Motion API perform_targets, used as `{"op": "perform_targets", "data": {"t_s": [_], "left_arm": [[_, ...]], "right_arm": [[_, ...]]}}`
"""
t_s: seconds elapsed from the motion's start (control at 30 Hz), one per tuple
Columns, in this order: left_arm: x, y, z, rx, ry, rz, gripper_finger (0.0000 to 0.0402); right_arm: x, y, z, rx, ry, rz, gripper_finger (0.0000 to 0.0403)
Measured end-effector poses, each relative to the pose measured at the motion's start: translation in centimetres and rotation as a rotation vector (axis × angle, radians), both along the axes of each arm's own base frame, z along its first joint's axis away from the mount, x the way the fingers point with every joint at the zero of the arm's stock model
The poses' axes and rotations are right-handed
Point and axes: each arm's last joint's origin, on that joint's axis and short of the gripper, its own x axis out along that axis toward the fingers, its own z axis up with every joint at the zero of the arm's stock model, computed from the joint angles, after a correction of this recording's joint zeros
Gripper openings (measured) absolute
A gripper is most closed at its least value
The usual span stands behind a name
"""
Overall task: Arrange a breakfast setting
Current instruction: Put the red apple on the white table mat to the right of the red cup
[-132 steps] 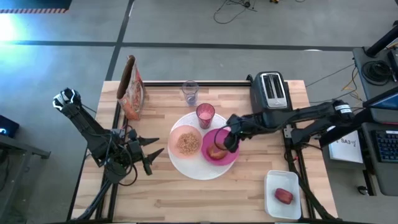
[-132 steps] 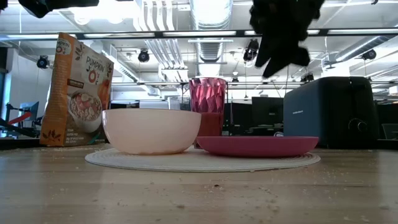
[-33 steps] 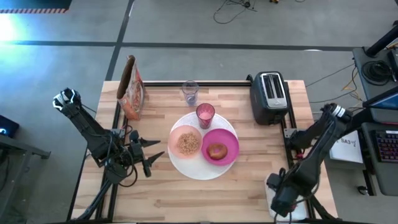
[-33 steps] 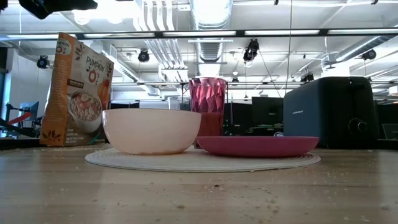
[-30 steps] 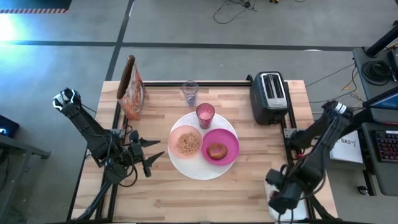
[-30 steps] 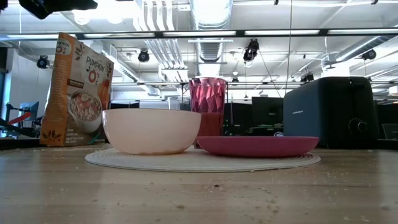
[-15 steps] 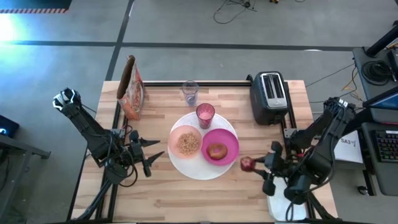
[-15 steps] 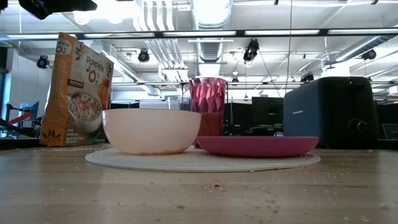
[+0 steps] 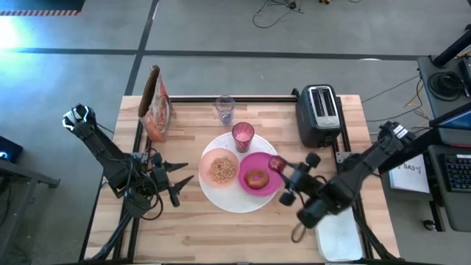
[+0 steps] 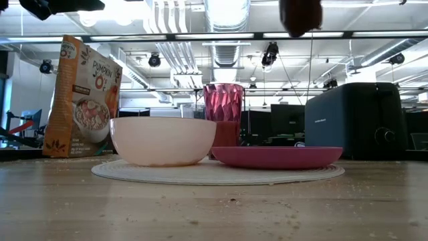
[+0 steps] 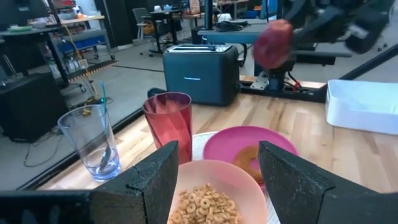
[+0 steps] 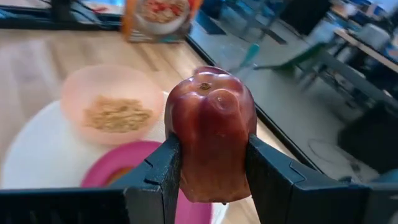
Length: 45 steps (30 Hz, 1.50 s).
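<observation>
A large white plate (image 9: 221,197) at the table's middle carries a pale pink bowl (image 9: 221,168) of cereal and a magenta plate (image 9: 271,182) with a brown bun (image 9: 256,178). A pink cup (image 9: 243,135) stands at the white plate's far edge. The teal-handled spoon (image 11: 102,102) stands in the clear tumbler (image 9: 225,109). My right gripper (image 9: 279,166) is shut on the small red food (image 12: 210,127) above the magenta plate's right edge. The food also shows in the left wrist view (image 11: 272,43). My left gripper (image 9: 181,185) is open and empty, left of the white plate. My right gripper pinches the red food's two opposite sides (image 12: 177,143) between its two fingers. The fingers (image 12: 267,171) come from the table's near right side. The food is lifted clear, high above the magenta plate, its dimpled end (image 12: 208,90) toward the wrist camera.
A black toaster (image 9: 321,114) stands at the far right. A cereal bag (image 9: 156,107) stands at the far left. A white tray (image 9: 342,243) lies at the near right corner, partly under my right arm. Bare wood lies near the table's front edge.
My right gripper has lifted the red food out of the white tray at the near right. It has carried it toward the table's left and far side, until it hangs over the magenta plate's right edge. The plates, bowl and cup have stayed still.
</observation>
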Motion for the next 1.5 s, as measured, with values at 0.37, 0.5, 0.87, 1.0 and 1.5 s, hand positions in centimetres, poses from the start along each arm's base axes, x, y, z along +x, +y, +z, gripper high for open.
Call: {"op": "perform_targets", "data": {"t_s": [0.37, 0.5, 0.87, 1.0, 1.5], "left_arm": [[0.0, 0.0, 0.1, -0.042, -0.025, 0.007, 0.0204], [0.0, 0.0, 0.1, -0.055, -0.032, 0.009, 0.0204], [0.1, -0.2, 0.8, -0.050, -0.034, 0.004, 0.0204], [0.1, -0.2, 0.8, -0.049, -0.033, 0.004, 0.0204], [0.1, -0.1, 0.8, -0.047, -0.030, 0.002, 0.0204]], "right_arm": [[1.3, -8.5, 2.2, 0.455, -0.140, -0.355, 0.0136], [1.4, -10.7, 2.3, 0.569, -0.035, -0.349, 0.0136], [0.8, -14.3, 1.5, 0.797, 0.216, -0.428, 0.0136], [0.9, -14.7, 1.6, 0.664, 0.233, -0.371, 0.0136], [2.0, -15.4, 1.7, -0.170, 0.757, 0.101, 0.0137]]}}
